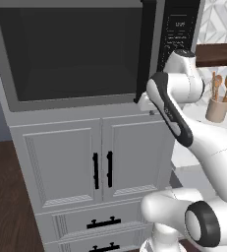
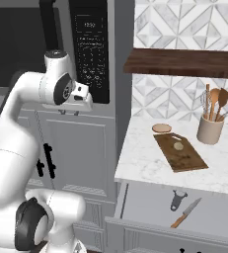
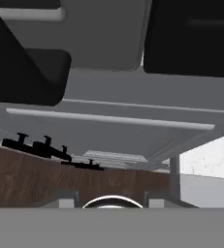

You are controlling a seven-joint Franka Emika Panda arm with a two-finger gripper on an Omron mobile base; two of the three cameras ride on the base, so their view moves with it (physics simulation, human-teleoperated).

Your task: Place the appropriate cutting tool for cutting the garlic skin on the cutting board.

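White marble worktop (image 2: pixel 145 163) at centre right carries the dark brown wooden cutting board (image 2: pixel 180 152) with the pale garlic (image 2: pixel 178 146). Below, the open drawer holds the slim silvery knife (image 2: pixel 186 213). Whether the tool (image 2: pixel 84 97) is apart I cannot tell; reaching down, it might grab the forked peeler (image 2: pixel 178 198) beside the knife.

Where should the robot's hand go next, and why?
Probably swing right and down toward the open drawer, where the knife lies. The end effector sits high by the microwave, far from it, holding nothing, while the board carries just the garlic.
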